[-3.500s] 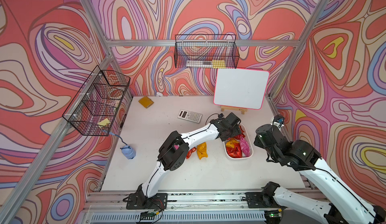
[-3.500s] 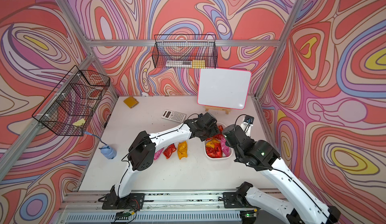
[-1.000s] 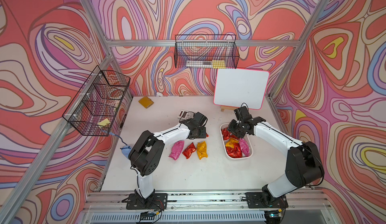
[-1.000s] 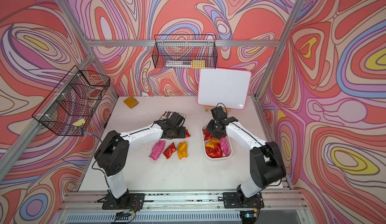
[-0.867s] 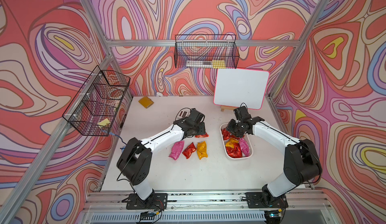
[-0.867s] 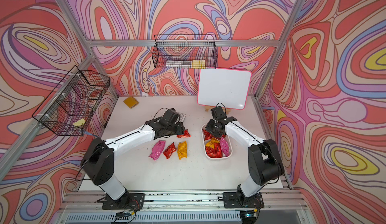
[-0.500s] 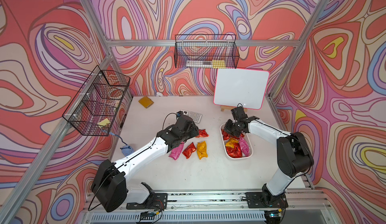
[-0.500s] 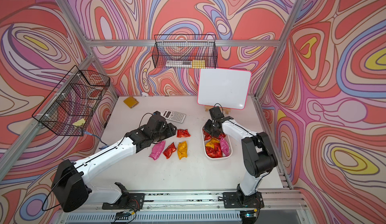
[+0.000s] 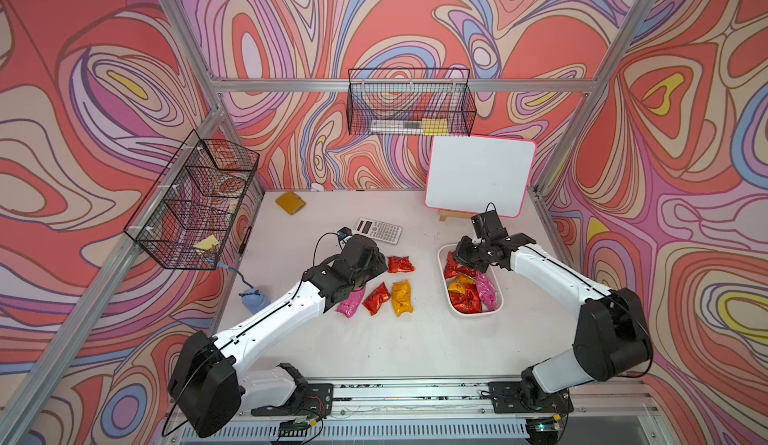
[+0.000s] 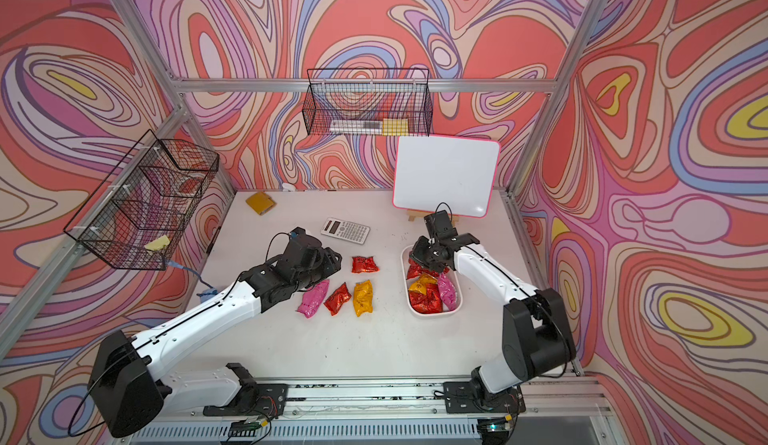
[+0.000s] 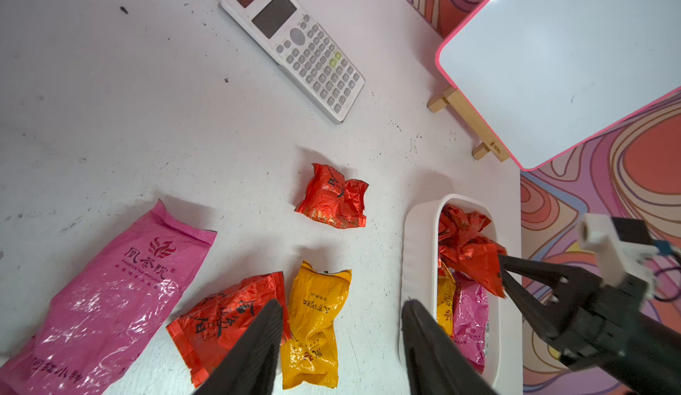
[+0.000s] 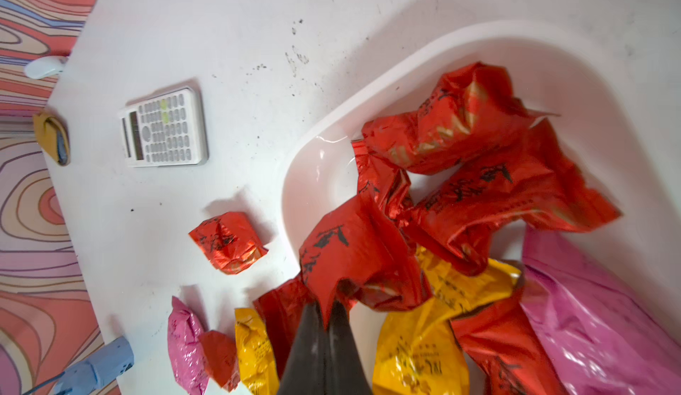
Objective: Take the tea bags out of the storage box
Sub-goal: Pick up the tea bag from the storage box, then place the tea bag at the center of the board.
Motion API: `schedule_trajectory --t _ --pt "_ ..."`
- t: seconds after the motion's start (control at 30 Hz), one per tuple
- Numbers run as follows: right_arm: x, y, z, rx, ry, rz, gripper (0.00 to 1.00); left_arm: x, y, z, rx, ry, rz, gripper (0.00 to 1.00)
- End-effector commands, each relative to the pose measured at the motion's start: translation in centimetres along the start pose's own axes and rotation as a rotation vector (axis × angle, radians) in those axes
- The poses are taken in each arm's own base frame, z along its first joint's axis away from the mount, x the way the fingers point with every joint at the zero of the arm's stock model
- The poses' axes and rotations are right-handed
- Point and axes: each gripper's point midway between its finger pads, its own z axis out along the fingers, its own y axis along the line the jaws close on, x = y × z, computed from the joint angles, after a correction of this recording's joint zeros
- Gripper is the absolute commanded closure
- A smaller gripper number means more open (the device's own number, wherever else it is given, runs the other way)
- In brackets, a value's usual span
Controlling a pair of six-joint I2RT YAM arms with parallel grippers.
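Right wrist view tells it best: the right gripper (image 12: 324, 310) has its fingers pressed tight together on the crimped corner of a red tea bag (image 12: 353, 253), at the end of the white box (image 12: 306, 161) farthest from the robot's base. A second ago those fingers stood partly apart over that same end, so the pinch has only just been made. The bag is still over the box, and I'd say lifting it out is the step in hand. The left gripper (image 11: 342, 306) was down by the calculator (image 9: 377, 230) a second ago with a red bag under it. It has since drawn back, and that loose red bag (image 9: 400, 264) lies free on the table (image 9: 316, 339). Its fingers now stand about half apart with nothing between them. Four tea bags are out: that one, plus a pink bag (image 9: 350, 302), a second red bag (image 9: 377, 298) and a yellow bag (image 9: 401, 297) in a row. Several red, yellow and pink ones remain in the box, so the job looks well short of done. In both top views the right wrist hides the pinch completely. The left wrist view shows it side-on, red foil at the black fingertips, and also shows its own fingers empty, which cannot be made out from above.
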Motion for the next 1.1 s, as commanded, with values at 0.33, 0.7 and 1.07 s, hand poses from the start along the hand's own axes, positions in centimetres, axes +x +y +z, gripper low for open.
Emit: schedule_trajectory --t 0.33,0.7,1.07 --pt "8.4 14.3 1.7 -0.102 0.11 -0.561 1.0 0.0 11.3 -2.3 -0.234 -0.128 -0.337 0.45" --pt "12.2 17.6 12.6 -0.048 0.255 -0.677 1.0 -0.1 14.6 -5.6 -0.264 -0.234 -0.389 0.46" --pt "11.8 19.1 11.8 -0.073 0.225 -0.695 0.66 -1.2 11.5 -5.4 -0.173 -0.206 -0.265 0.45"
